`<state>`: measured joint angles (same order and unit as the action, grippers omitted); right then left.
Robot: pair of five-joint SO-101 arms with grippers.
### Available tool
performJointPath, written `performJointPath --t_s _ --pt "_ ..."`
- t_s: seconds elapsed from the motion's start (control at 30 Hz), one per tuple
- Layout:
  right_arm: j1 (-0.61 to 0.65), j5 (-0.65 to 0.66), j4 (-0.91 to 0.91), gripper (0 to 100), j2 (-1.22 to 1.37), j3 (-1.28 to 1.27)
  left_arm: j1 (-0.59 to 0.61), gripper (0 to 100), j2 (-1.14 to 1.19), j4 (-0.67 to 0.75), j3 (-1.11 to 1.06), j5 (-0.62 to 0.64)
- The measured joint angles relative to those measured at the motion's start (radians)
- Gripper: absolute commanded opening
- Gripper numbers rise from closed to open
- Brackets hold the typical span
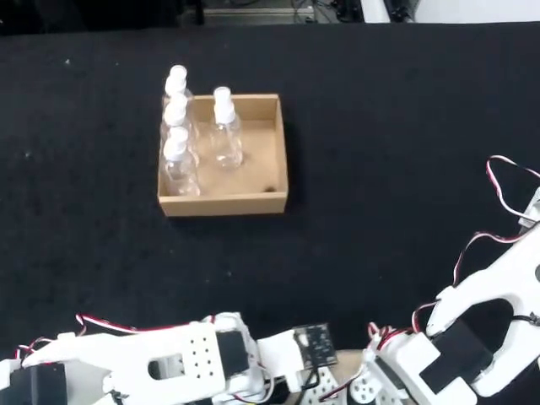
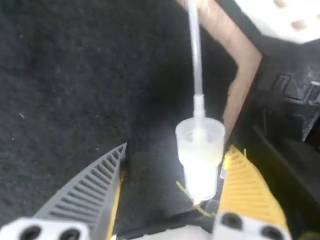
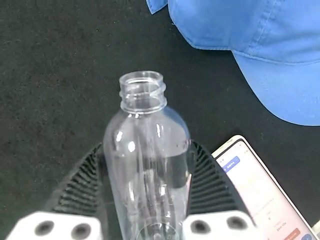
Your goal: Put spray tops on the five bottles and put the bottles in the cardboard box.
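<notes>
The cardboard box [image 1: 274, 152] stands on the black table. Three clear bottles with white spray tops [image 1: 175, 135] line its left wall, and one more capped bottle [image 1: 224, 126] stands beside them. My right gripper [image 3: 146, 147] is shut on an uncapped clear bottle [image 3: 145, 150], neck pointing away from the wrist. A white spray top [image 2: 200, 150] with its long tube lies between the fingers of my left gripper [image 2: 172, 150], which is open. It rests against the yellow finger [image 2: 245, 185], with a gap to the grey finger [image 2: 95, 185]. Both arms are at the table's front edge.
A blue cap [image 3: 250, 45] and a phone [image 3: 260, 190] lie on the cloth close to the held bottle. A brown board edge [image 2: 240, 75] and white arm parts [image 2: 280, 15] are just beyond the spray top. The left arm [image 1: 169, 359] and right arm [image 1: 472, 329] nearly meet.
</notes>
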<state>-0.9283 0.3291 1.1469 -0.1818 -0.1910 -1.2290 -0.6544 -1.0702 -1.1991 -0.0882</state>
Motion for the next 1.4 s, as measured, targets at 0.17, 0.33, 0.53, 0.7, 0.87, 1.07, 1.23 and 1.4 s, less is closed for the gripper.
performJointPath --t_s 0.17,0.33,0.53,0.7,0.87,1.07,1.23,1.4 --pt "0.000 0.000 0.000 1.1 0.000 0.000 0.000 25 -0.006 0.012 -0.003 -0.002" --pt "0.000 0.000 0.000 1.1 0.000 0.000 -0.005 10 -0.006 0.015 -0.003 0.003" --pt "0.000 0.000 0.000 1.1 0.000 0.000 -0.008 6 -0.006 0.014 -0.003 -0.006" --pt "0.000 0.000 0.000 1.1 0.000 0.000 0.143 6 -0.006 -0.068 0.057 -0.129" --pt "0.006 0.000 0.000 1.1 0.000 0.020 0.423 6 -0.006 -0.290 0.296 -0.311" --pt "0.129 -0.002 0.087 1.1 0.000 0.068 0.749 6 -0.006 -0.493 0.753 -0.496" --pt "0.239 -0.084 0.201 1.1 0.000 0.173 0.904 6 0.012 -0.640 1.154 -0.514" --pt "0.394 -0.140 0.279 1.0 -0.044 0.190 1.096 6 0.061 -0.672 1.527 -0.477"
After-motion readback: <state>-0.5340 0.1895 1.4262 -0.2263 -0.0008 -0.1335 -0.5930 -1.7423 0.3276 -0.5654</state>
